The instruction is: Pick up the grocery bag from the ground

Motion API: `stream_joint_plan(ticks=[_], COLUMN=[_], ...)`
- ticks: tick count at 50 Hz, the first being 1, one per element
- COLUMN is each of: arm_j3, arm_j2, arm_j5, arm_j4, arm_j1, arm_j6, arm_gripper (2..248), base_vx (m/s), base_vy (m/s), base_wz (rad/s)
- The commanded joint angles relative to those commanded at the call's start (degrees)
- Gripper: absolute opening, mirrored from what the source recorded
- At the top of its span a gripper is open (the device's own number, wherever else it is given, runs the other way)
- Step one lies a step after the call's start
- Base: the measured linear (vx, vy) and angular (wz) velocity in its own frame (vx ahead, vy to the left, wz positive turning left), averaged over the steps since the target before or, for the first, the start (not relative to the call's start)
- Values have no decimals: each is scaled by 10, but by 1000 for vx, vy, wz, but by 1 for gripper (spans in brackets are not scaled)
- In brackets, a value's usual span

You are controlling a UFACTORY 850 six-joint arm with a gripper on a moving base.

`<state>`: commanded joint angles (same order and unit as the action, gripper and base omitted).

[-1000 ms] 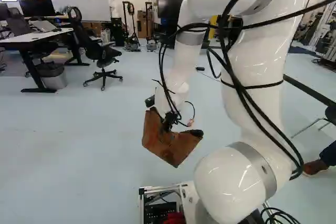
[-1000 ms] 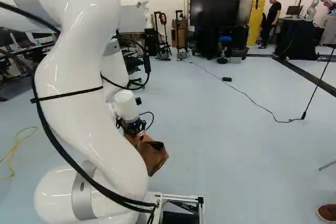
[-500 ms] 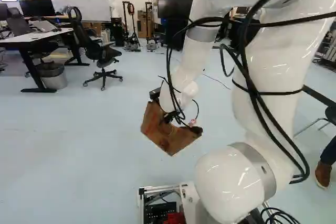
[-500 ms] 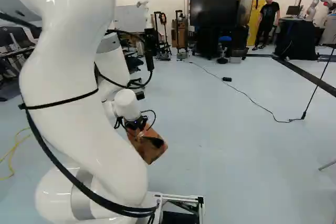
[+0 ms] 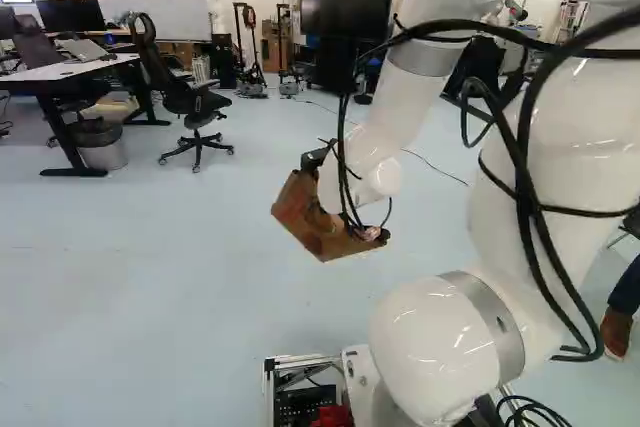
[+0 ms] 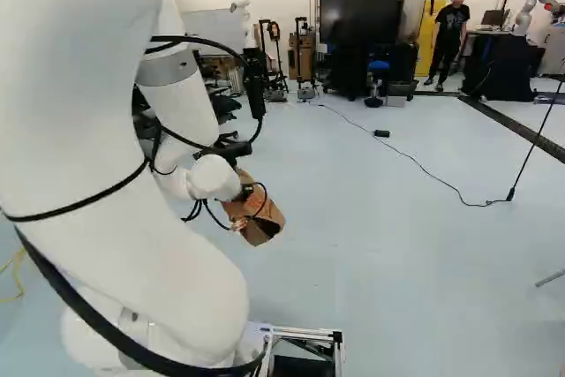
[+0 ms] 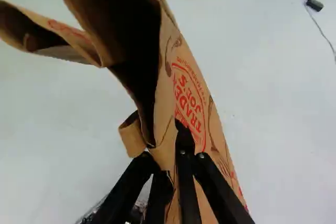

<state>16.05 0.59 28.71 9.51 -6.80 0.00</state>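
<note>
Since one edge is pinched, your grocery bag (image 7: 197,95) hangs askew, aloft.
Gripper (image 7: 164,146) closed on its paper (bag mouth gaping), right of the office chair (image 5: 197,102).

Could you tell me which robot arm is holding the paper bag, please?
The near arm, rising from the foot of the base views: its gripper is shut on the bag; another robot stands far back.

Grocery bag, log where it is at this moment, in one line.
grocery bag | gripped at its edge by the gripper | off the floor | mouth gaping
</note>
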Motion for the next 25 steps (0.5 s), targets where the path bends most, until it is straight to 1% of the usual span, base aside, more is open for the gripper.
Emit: stream_joint_plan(ticks=[8, 25], arm_j3=[-21, -57], arm_j2=[-32, -86], arm_j5=[41, 110], arm_j4=[-18, -49], arm_j1=[13, 35], arm_j6=[0, 0], arm_gripper=[21, 21], base_vx=[0, 0], base_vy=[0, 0], base_wz=[0, 0])
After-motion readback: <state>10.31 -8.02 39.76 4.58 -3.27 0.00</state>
